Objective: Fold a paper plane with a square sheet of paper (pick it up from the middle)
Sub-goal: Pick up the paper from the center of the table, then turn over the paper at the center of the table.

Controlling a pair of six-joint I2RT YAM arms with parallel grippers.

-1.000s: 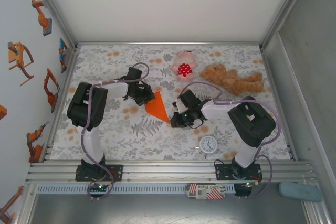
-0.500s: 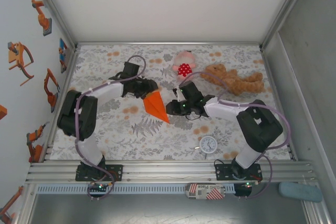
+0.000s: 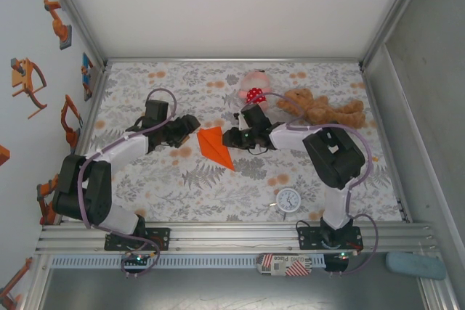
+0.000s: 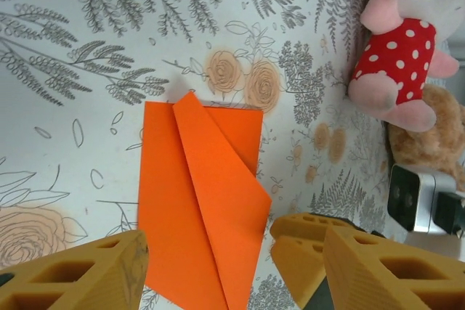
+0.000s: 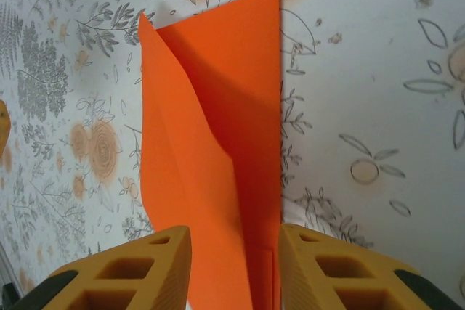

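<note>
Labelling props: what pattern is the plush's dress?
The dress: white dots on red; best in left wrist view.

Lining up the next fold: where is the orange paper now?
Top view: the folded orange paper lies mid-table, between the left gripper and the right gripper.

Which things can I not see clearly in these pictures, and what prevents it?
Left wrist view: the near end of the orange paper is cut off by the bottom edge.
Right wrist view: the fingers of the right gripper cover the paper's end; contact cannot be told.
Top view: the clock is too small to read.
</note>
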